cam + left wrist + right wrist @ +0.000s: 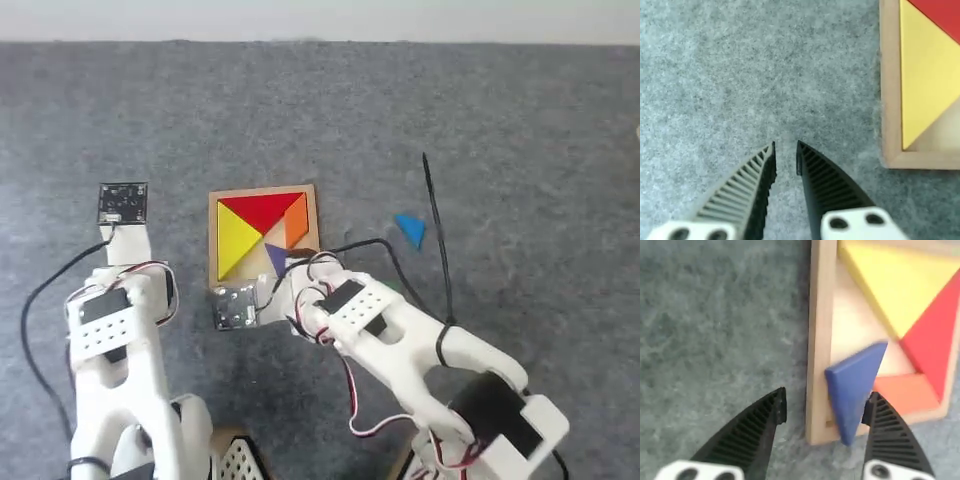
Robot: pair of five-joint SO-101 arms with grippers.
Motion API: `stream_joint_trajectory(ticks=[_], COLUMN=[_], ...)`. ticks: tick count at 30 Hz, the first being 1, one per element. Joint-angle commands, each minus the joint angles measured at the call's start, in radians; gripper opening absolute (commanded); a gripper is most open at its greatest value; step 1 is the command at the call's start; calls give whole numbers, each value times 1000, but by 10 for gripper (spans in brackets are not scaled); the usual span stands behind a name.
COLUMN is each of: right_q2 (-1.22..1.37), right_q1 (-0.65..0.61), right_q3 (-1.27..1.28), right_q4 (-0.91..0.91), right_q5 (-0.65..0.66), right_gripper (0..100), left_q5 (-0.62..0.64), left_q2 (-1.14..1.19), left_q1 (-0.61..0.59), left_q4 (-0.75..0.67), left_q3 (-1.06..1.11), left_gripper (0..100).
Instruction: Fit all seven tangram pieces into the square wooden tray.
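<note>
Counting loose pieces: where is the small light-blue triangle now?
In the high view, the light-blue triangle lies on the grey carpet right of the square wooden tray, beside a thin black cable.

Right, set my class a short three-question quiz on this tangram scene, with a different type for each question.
1. Fill the gap: in the wooden tray, the yellow triangle shares a short edge with the ___ triangle.
2. True or false: the light blue triangle lies inside the tray.
3. Which piece sits between the fingers of the right gripper, by the tray wall? A yellow triangle; B light blue triangle; C dark blue triangle.

Key: 1 red; 2 false, it lies on the carpet; 3 C.
</note>
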Motion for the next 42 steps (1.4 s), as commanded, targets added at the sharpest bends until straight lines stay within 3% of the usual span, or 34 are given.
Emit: stream_joint_trajectory(ticks=[1,20,26,29,33,42], right_q2=[-16,157,154,153,104,-81], right_q1=[-5,-24,-24,-22,-21,61], right_q3=[-74,-163,-160,-158,-144,-109], right_q4=[-15,-2,-2,-1,-1,-13], right_q5=[9,11,8,8,5,-230], right_gripper=[252,243,0,42,6,6], left_q5=[12,12,12,12,12,12], left_q2=[-32,-114,-114,-114,-118,-118], left_q1=[-18,-35,-35,-35,-35,-35], left_q4=[-20,12,12,11,-12,-14], left_q3=[-31,-12,-12,-12,4,4], left_gripper=[73,72,72,72,72,72])
